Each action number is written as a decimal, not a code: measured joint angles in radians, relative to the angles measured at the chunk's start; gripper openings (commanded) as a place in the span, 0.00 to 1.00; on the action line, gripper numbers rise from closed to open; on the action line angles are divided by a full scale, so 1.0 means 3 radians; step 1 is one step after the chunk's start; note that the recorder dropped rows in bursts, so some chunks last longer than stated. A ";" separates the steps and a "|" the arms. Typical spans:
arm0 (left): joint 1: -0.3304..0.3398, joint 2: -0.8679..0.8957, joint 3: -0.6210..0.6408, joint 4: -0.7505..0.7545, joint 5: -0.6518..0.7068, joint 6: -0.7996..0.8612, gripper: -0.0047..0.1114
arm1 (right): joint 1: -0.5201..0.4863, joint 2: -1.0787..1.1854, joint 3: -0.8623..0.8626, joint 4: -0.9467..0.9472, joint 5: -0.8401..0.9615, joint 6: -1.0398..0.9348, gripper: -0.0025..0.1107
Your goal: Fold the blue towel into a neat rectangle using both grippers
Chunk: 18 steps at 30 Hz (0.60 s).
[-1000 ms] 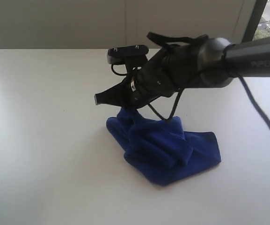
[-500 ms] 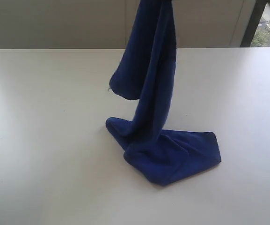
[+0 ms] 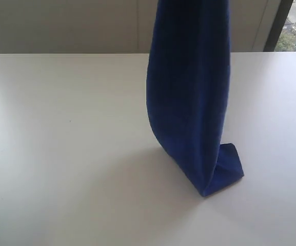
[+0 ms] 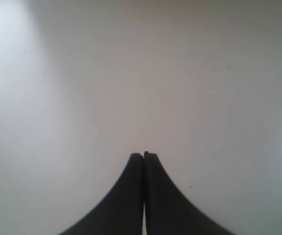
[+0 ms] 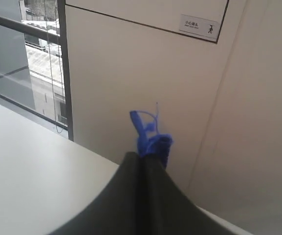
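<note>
Precariously, the right gripper [image 5: 143, 156] pinches only a tuft of the blue towel [image 3: 189, 87], which could slip free; the left gripper [image 4: 144, 155] sits closed, empty.

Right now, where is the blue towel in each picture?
Exterior view: blue towel hangs from the top edge, right of centre, its end on the white table.
Left wrist view: not in it.
Right wrist view: a tuft of it pinched in the right gripper.
Shared landmark: the white table.

A small white sign [image 5: 198, 27] on the wall [image 5: 131, 73] carries a short line of Chinese characters, too small to read, beside a black figure pictogram.
</note>
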 measured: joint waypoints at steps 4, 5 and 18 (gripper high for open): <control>0.0000 0.0000 0.0000 0.0000 0.0000 0.0000 0.04 | 0.0000 0.0301 -0.0304 0.0308 0.0009 -0.0009 0.02; 0.0000 0.0000 0.0000 0.0000 0.0000 0.0000 0.04 | 0.0000 0.0366 -0.0368 0.0411 -0.0019 -0.0013 0.02; 0.0000 0.0000 0.0000 0.0000 0.0000 0.0000 0.04 | 0.0000 0.0633 -0.0894 0.0311 0.0320 -0.0187 0.02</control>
